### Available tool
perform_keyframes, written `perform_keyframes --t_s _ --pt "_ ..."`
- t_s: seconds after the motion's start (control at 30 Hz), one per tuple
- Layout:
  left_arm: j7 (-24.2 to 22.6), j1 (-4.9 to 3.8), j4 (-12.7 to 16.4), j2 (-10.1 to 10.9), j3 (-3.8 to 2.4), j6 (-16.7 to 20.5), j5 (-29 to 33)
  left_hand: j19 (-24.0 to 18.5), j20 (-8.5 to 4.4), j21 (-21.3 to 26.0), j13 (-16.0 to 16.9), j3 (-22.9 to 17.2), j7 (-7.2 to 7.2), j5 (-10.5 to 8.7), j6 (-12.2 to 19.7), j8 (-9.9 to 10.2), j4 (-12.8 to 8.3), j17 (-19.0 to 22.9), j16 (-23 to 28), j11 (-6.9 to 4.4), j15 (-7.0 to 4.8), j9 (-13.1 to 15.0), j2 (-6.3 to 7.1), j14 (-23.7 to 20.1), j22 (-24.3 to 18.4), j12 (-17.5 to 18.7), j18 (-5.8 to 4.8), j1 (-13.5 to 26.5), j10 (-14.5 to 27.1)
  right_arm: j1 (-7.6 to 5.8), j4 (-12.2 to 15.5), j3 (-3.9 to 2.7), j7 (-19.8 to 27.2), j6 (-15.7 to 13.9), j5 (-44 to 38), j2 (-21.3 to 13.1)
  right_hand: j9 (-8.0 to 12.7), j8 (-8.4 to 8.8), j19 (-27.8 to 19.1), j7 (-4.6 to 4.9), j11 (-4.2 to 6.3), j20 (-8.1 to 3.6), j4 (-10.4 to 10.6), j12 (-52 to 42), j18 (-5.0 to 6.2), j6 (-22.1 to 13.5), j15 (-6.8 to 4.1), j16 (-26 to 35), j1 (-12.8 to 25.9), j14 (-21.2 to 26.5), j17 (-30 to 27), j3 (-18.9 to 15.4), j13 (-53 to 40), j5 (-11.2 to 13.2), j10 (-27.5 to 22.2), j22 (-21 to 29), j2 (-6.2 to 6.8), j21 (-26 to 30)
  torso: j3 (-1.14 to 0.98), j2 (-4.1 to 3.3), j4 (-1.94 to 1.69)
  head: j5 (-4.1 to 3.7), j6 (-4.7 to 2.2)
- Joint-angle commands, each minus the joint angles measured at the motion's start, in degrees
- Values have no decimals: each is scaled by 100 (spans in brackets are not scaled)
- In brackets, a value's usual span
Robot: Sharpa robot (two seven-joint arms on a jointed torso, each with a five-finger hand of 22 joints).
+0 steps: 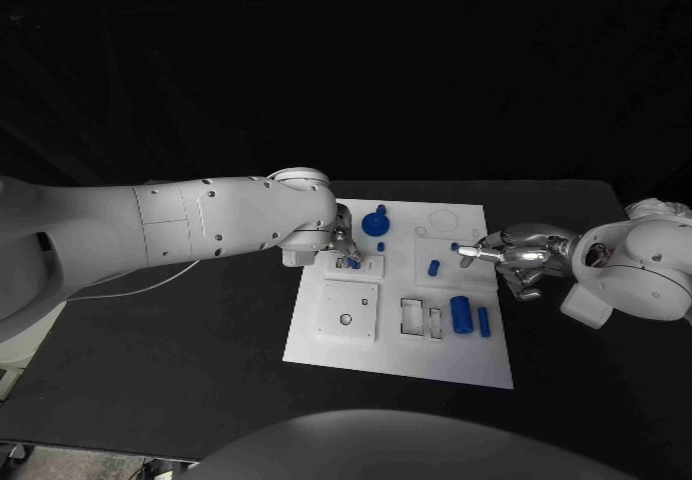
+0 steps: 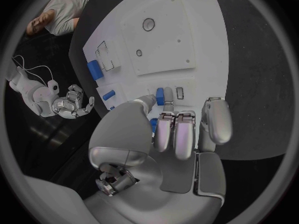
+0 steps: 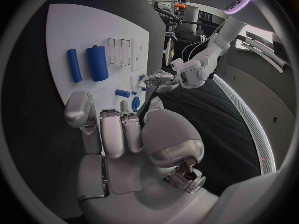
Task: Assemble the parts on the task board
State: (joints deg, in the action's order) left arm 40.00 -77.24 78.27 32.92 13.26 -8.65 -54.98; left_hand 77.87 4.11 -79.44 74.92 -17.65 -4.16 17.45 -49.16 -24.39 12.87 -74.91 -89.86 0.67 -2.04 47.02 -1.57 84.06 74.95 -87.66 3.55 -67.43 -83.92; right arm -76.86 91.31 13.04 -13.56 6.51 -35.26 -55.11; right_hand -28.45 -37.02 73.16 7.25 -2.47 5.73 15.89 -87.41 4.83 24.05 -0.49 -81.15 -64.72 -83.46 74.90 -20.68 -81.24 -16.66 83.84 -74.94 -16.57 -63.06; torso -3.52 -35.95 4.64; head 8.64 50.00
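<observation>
nearest the head camera, the bare near edge of the white task board (image 1: pixel 418 365) lies on the black tabletop (image 1: pixel 173 380). next on the board come a raised square plate (image 1: pixel 349 310) with a small round hole, two empty rectangular slots (image 1: pixel 423 318), one thick blue cylinder (image 1: pixel 462 314) and one thin blue bar (image 1: pixel 485 321) just beside it. farther along, a short blue peg (image 1: pixel 434 267) lies on the board, and a round blue knob (image 1: pixel 376 222) stands near the far edge.

the left robot hand (image 1: pixel 342 255) is over the board's middle left. the left wrist view shows its fingers (image 2: pixel 176 134) side by side and pointing down, with a small blue part (image 2: pixel 160 95) at the fingertips; whether the part is gripped cannot be told.

the right robot hand (image 1: pixel 505 257) is at the board's right edge. the right wrist view shows its fingers (image 3: pixel 115 129) curled close together, with nothing at the fingertips. that view also shows the left robot hand across the board.
</observation>
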Motion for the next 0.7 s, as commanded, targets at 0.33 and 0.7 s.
perform_keyframes --t_s 0.33,0.7 --pt "358 -77 278 176 -16 265 -270 208 -92 -141 1310 -76 123 88 -233 -278 -42 -1509 -14 -150 -139 283 46 594 283 -79 -3 25 -405 10 -6 1 -32 125 -2 -12 11 34 -89 -7 2 13 11 63 131 -47 -7 60 -32 82 663 48 -483 -39 49 -677 28 105 -4 3 12 31 0" --pt "395 -126 244 47 -8 67 -346 254 -164 -157 1304 -169 198 114 -365 -361 -83 -1509 -14 -224 -211 401 73 594 332 -71 -14 18 -402 10 -20 2 -44 148 3 23 16 44 -124 -7 1 16 11 94 141 -62 -5 95 -38 108 633 57 -447 -42 -1 -660 27 163 2 -12 23 14 0"
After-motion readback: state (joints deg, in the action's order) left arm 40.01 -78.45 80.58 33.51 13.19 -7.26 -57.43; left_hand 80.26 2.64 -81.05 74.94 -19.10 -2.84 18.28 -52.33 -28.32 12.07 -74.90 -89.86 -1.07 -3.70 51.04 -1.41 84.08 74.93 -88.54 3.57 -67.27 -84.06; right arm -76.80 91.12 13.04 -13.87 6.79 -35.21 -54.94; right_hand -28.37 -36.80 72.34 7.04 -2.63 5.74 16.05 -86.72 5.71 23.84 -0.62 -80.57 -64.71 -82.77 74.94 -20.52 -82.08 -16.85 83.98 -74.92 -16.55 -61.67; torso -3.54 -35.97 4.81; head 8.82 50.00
